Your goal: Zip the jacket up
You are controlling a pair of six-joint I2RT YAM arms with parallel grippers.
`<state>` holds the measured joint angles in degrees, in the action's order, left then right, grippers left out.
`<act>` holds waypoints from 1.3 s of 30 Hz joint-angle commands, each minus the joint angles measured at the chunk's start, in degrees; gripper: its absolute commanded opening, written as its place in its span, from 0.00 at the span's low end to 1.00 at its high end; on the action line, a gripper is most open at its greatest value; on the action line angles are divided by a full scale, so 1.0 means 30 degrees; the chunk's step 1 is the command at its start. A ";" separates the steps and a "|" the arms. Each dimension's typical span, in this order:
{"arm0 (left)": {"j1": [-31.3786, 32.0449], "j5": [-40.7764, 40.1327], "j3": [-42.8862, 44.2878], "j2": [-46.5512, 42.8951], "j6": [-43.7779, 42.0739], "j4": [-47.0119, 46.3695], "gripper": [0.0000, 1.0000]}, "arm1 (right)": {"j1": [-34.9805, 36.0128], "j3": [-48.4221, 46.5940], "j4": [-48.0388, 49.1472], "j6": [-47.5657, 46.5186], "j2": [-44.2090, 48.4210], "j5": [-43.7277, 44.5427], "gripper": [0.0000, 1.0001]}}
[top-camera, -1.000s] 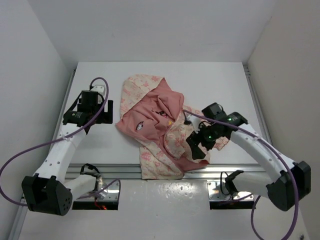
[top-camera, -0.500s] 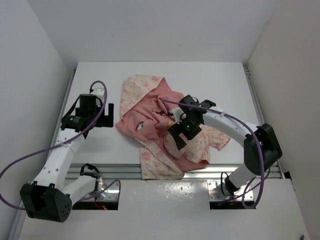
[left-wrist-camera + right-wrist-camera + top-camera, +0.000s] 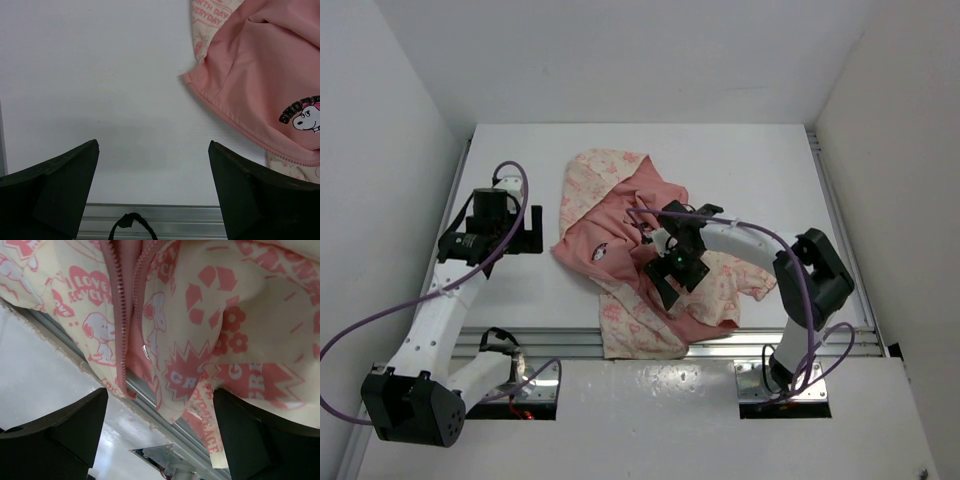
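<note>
The jacket [image 3: 620,215] lies crumpled and open in the middle of the table, salmon lining up, its cream printed hem hanging over the near edge. My right gripper [image 3: 665,288] hovers over its lower front, open, with nothing between the fingers. In the right wrist view the jacket [image 3: 235,315] fills the frame; its pink zipper [image 3: 120,315] runs down in two unjoined rows, and a small metal pull [image 3: 145,351] shows beside them. My left gripper [image 3: 528,230] stands open over bare table left of the jacket [image 3: 260,85], whose lining carries a cartoon dog print [image 3: 305,117].
An aluminium rail [image 3: 740,345] runs along the table's near edge under the hem. White walls close in on both sides and the back. Purple cables loop off both arms. Bare table [image 3: 100,90] lies under the left gripper.
My right arm has swung left and inward, from the jacket's right sleeve area to over its lower front. The left arm has barely shifted. The jacket lies as before.
</note>
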<state>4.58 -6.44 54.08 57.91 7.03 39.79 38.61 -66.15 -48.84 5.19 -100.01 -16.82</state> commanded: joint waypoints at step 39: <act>-0.0765 0.4895 -0.0685 -0.2575 -0.0672 -0.1777 0.98 | -0.1327 -0.1182 0.2452 0.2458 0.0171 -0.4706 0.00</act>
<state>2.31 2.00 52.34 53.28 6.02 38.46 37.76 -68.42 -46.15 9.39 -107.00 -23.33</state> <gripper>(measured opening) 0.983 0.005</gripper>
